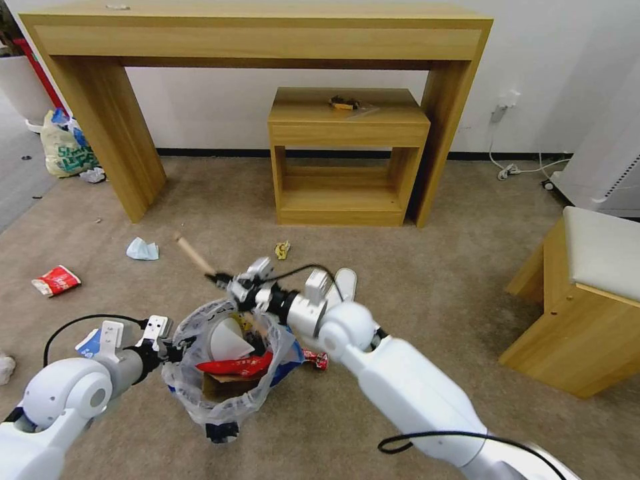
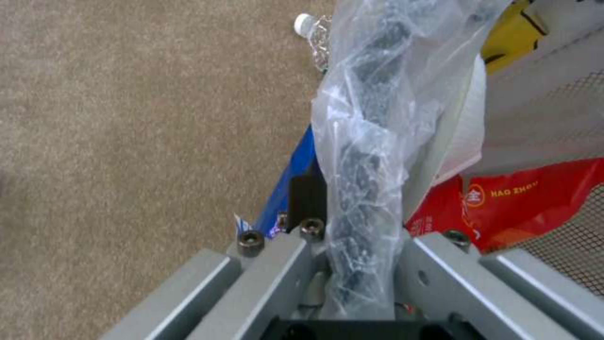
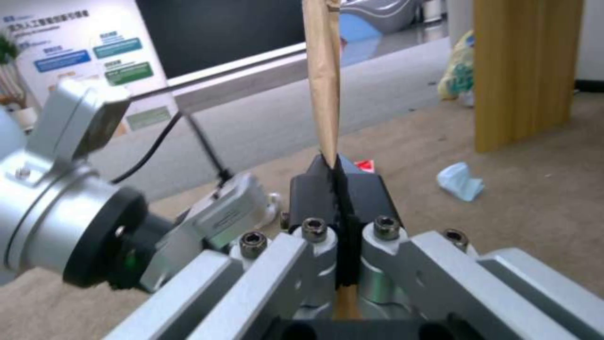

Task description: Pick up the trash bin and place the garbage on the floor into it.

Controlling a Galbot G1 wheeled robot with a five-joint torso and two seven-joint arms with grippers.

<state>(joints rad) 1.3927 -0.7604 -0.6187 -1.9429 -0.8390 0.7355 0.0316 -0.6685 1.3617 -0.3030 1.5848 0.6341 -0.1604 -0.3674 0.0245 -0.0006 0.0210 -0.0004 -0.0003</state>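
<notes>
Your right gripper (image 1: 223, 280) was clamped tight on a stick (image 1: 195, 256), its black pads pressed flat together with no gap showing in the right wrist view. The stick (image 3: 322, 80) looked like a slim brown wooden rod, matte and slightly grained; its top end ran off that view's edge and its lower end was hidden down between the metal fingers. In the head view its long axis slanted away from the gripper toward the far left, free end raised, just above the far rim of the bin (image 1: 230, 360).

Your left gripper (image 1: 175, 349) was closed on the bin's near-left rim, pinching the clear crinkly liner (image 2: 365, 156) and the dark rim inside it between its pads. The liner bunched into shiny folds, so you could barely make out the rim itself. The bin was round and black, held off the carpet (image 1: 413, 267), its body mostly veiled by the bag and its mouth facing up.

Inside lay a glossy red wrapper (image 1: 235, 366), brown cardboard (image 1: 223, 385) and something white and curved; I could not tell what that was. A bottle (image 2: 313, 35) with a white cap lay on the carpet past the liner, partly hidden by it.

Farther out on the short-pile beige carpet you had a crumpled pale tissue (image 1: 143, 249), a crushed red carton (image 1: 56, 280) and a small yellow scrap (image 1: 283, 250). A white slipper (image 1: 343, 285) was half hidden behind your right wrist.
</notes>
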